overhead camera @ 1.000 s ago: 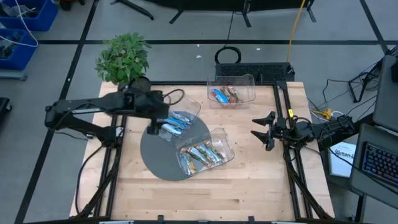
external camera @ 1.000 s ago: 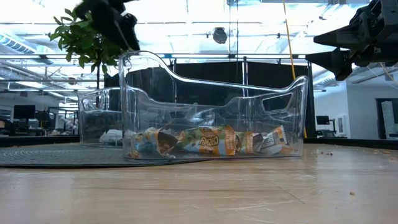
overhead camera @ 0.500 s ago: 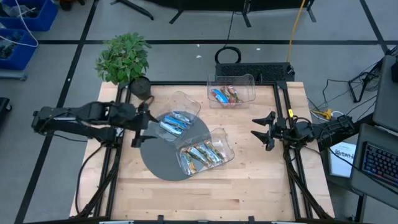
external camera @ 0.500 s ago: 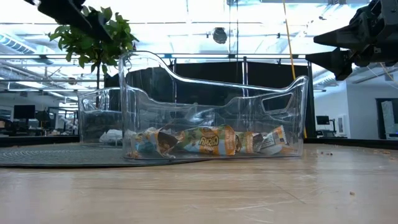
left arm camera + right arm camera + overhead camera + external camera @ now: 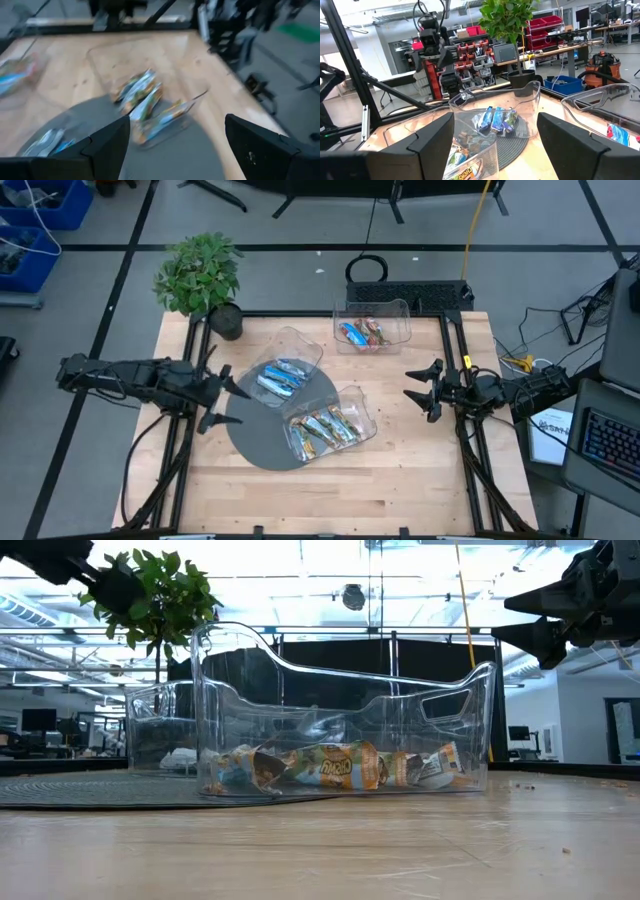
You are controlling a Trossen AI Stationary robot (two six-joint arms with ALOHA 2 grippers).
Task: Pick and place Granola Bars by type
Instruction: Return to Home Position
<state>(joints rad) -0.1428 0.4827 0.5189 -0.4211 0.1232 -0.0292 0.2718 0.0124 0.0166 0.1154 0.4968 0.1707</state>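
Granola bars lie in three clear bins. Blue bars (image 5: pixel 280 377) fill the bin on the far part of the grey round mat (image 5: pixel 255 442). Tan-gold bars (image 5: pixel 325 427) lie in the bin at the mat's right, and reddish multicolour bars (image 5: pixel 362 333) in the far bin. My left gripper (image 5: pixel 236 406) hangs open and empty over the mat's left edge, pointing toward the table's right. My right gripper (image 5: pixel 420 393) waits open and empty at the right edge, pointing left.
A potted plant (image 5: pixel 200 275) stands at the table's far left corner. The near half of the wooden table (image 5: pixel 330 490) shows bare wood. Black frame rails (image 5: pixel 458 350) run along the table's sides.
My left gripper has drawn back from above the blue bars' bin toward the table's left edge. It has tipped from pointing steeply down to nearly level. It has stayed open and empty. The bins and bars have not moved.
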